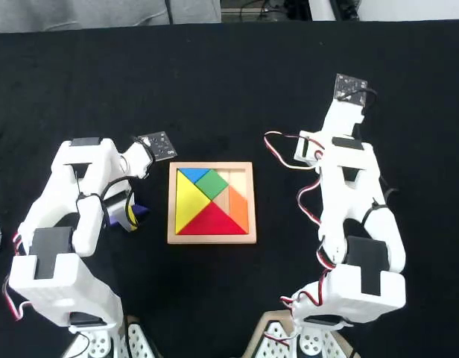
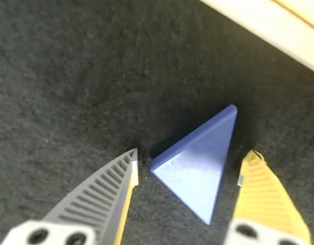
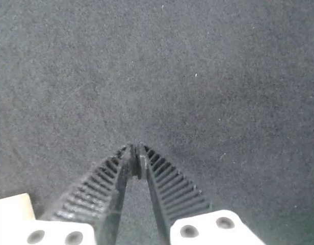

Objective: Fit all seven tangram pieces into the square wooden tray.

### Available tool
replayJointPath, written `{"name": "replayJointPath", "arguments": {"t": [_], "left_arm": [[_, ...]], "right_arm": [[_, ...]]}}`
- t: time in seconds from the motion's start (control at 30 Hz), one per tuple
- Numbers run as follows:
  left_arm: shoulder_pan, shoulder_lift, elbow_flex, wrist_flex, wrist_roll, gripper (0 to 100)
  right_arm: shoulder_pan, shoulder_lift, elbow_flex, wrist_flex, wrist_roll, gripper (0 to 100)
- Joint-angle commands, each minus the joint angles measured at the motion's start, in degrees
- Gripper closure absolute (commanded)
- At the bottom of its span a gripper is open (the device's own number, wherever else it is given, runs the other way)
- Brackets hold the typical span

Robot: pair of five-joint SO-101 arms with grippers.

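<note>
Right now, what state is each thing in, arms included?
Square wooden tray, partly filled, bare wood showing near one corner.
Blue triangle, flat on the cloth outside the tray, not gripped.
Left gripper, jaws open either side of the blue triangle.
Right gripper, jaws shut, empty, over bare cloth.

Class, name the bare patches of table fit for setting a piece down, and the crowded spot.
Free: the wide stretch beyond the tray; the strip between tray and right arm; the patch at the tray's near side. Crowded: between tray and left arm, where the left gripper straddles the blue triangle.
</note>
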Motion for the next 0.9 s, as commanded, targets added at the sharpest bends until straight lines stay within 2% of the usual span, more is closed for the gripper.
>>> {"name": "replayJointPath", "arguments": {"t": [0.0,0.73,0.8,0.87], "left_arm": [[0.1,0.0,-1.5,0.3,-2.6,69],[0.1,0.5,-2.7,0.3,-3.9,69],[0.1,0.5,-2.7,0.3,-3.9,72],[0.1,0.5,-2.7,0.3,-3.8,79]], "right_arm": [[-1.1,-3.2,-0.8,-1.0,0.6,98.7],[-1.1,-3.2,-0.8,-1.0,0.6,98.7],[-1.1,-3.2,-0.8,-1.0,0.6,98.7],[-1.1,-3.2,-0.8,-1.0,0.6,98.7]]}}
